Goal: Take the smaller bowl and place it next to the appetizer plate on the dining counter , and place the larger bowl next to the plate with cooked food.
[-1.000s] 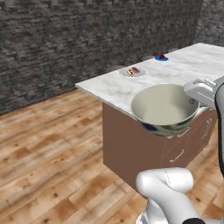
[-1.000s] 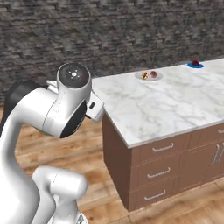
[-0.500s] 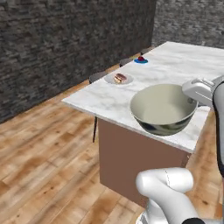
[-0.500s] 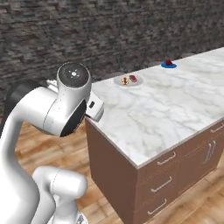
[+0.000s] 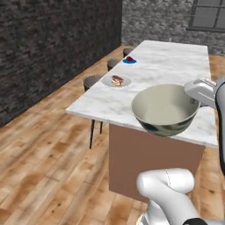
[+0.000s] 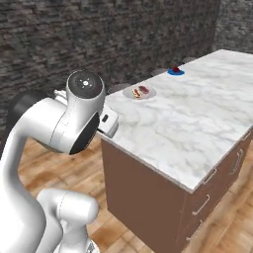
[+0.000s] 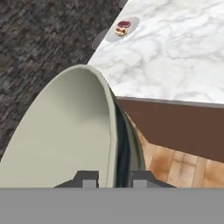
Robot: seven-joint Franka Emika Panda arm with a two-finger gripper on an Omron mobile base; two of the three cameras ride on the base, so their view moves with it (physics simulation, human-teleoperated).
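Right, worktop [image 5: 176,66] ahead; larger bowl [image 5: 163,109] is carried off its near edge, gripper [image 7: 111,177] pinching the rim. Plate with cooked food [image 5: 116,81] sits at the left edge, appetizer plate [image 5: 129,60] further along. Risk: rim-only pinch, bowl tilts or slips during travel.

We see the dining counter [image 5: 176,70], a long white grey-veined marble top on a brown wooden base. Directly on it lie the plate with cooked food [image 5: 116,81] near its corner and the appetizer plate [image 5: 129,60] farther along the same edge.
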